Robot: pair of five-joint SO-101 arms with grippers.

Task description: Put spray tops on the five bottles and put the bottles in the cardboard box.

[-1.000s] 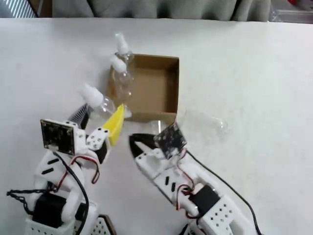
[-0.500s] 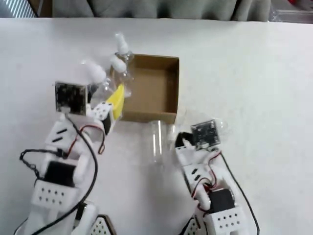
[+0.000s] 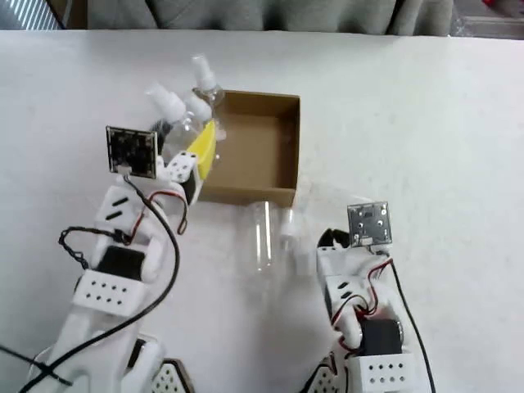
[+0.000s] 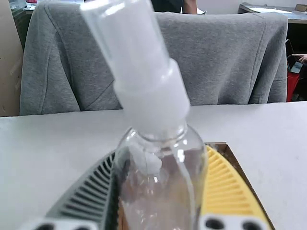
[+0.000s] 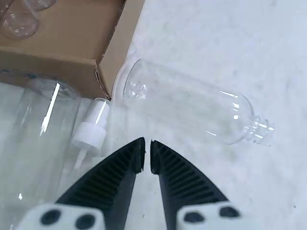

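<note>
High view shows the left hand (image 3: 190,151) up at the side of the box (image 3: 246,195) nearest its own arm. It is pinching a bottle (image 3: 174,135) between its grey and yellow fingers (image 4: 230,187). This bottle has a white top (image 3: 166,101) on it and leans a little. Just beside it, 2 more bottles (image 3: 205,115) with tops stand inside the box, in the far corner on that same side.

The right hand (image 5: 146,149) is low over the white surface (image 3: 426,123), near the front of the box. Its black fingers are pressed almost together, with nothing between them. A bare bottle (image 5: 187,108) lies on its side just past the fingertips, with its bottom end by the box's front corner. A second bare bottle (image 3: 262,236) lies in front of the box. A loose top (image 5: 91,125) lies on the surface between these 2 bare bottles.
</note>
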